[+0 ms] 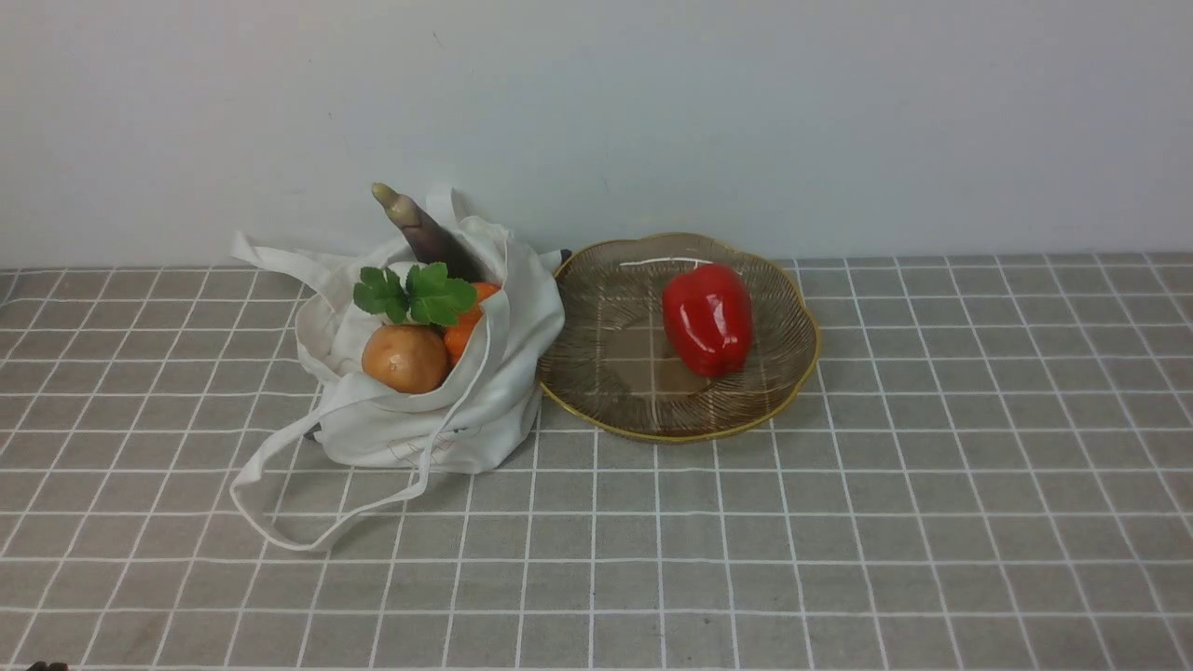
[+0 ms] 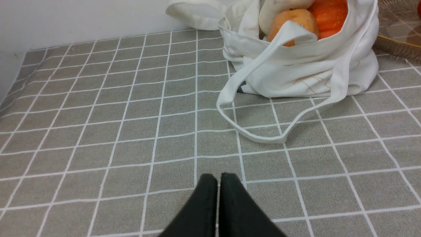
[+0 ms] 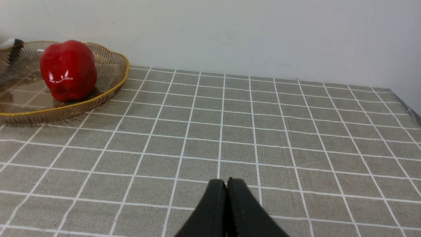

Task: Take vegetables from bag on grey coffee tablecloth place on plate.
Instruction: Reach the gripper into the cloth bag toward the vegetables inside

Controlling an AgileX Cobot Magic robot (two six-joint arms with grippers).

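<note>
The left gripper (image 2: 218,180), its two black fingers pressed flat together with nothing between them, is low over bare squares of the grey-brown cloth with a thin white grid (image 1: 839,522). The soft off-white cloth tote bag (image 1: 438,415) sits slumped on that cloth left of centre in the front view, its mouth open upward and one long strap handle (image 1: 280,522) looped out toward seven o'clock. Within the mouth a tan round potato (image 1: 404,358) lies at six o'clock; a small orange pumpkin (image 1: 463,328) is just beside it at three o'clock; flat green leaves (image 1: 415,294) spread over both; a purple eggplant (image 1: 431,240) pokes out, tilted, at twelve o'clock. The round brownish ribbed glass plate with a wavy gold rim (image 1: 606,377) lies at the bag's three o'clock, its edge touching the fabric; a glossy red bell pepper (image 1: 706,317) rests on it, toward two o'clock from the plate's centre. The right gripper (image 3: 226,185), its black fingers likewise closed on nothing, is above the cloth, well apart from the plate.
</note>
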